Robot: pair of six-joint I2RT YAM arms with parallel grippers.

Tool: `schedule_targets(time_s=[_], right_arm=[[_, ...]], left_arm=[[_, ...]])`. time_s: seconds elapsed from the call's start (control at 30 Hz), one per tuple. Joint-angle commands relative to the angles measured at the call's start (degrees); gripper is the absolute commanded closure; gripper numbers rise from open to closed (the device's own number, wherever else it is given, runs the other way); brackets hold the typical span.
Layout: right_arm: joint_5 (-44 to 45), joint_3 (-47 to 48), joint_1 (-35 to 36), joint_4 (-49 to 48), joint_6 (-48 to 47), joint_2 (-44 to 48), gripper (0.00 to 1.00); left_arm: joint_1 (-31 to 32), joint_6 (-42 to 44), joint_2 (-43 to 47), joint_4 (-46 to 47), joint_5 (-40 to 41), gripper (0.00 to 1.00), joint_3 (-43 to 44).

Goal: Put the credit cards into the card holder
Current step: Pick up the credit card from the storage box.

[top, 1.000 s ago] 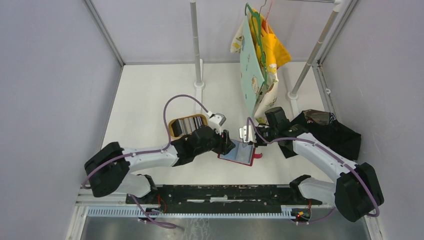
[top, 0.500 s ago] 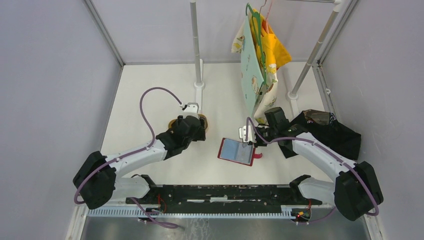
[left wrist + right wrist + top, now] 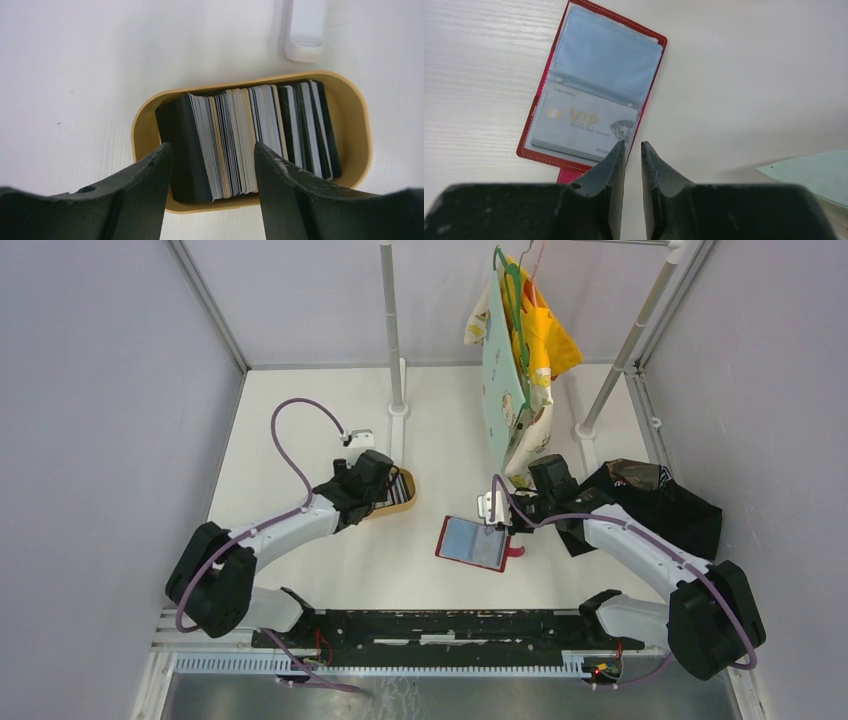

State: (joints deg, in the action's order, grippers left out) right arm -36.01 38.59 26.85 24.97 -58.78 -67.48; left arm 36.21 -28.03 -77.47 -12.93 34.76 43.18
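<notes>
Left claw point(image 3: 212, 165) spread, hovers over cards point(image 3: 245, 140) packed upright in tray point(image 3: 150, 107), mid-frame; card edges run up-down. Right claw point(image 3: 632, 150) nearly pressed together, empty, at holder point(image 3: 594, 95) lower-right edge.

Overhead view of the whole table point(image 3: 300, 440); two close, downward wrist views.

The card holder point(image 3: 594, 90) is red outside with pale stitching along its edge; its clear sleeves read grey-blue. One sleeve shows a silvery-grey card point(image 3: 584, 127) lettered "VIP" in gold. The tray point(image 3: 150, 107) is tan, and the credit cards point(image 3: 250, 140) standing in it are black, white, cream and grey in thin stripes. The table point(image 3: 300, 420) is off-white. The hanging cloths point(image 3: 520, 350) are mint green and yellow, and the heap point(image 3: 660, 502) at the table's right edge is black.
</notes>
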Motion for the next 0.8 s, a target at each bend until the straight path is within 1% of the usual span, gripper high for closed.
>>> schedule_targets(time_s=[0.0, 0.2, 0.47, 0.77], right_arm=[[-1.0, 1.0, -0.2, 0.1, 0.3, -0.5, 0.77], [-1.1, 1.0, -0.3, 0.3, 0.3, -0.9, 0.77], [-1.2, 1.1, -0.3, 0.2, 0.3, -0.9, 0.77], [-1.3, 1.1, -0.2, 0.5, 0.3, -1.0, 0.77]], left_arm=[[-0.4, 1.2, -2.2, -0.9, 2.8, 0.35, 2.2], [-0.9, 1.1, -2.1, -1.2, 3.4, 0.43, 1.0], [-2.8, 1.3, -0.3, -1.0, 1.1, 0.48, -0.9], [-3.7, 1.9, -0.2, -1.2, -0.9, 0.54, -1.3]])
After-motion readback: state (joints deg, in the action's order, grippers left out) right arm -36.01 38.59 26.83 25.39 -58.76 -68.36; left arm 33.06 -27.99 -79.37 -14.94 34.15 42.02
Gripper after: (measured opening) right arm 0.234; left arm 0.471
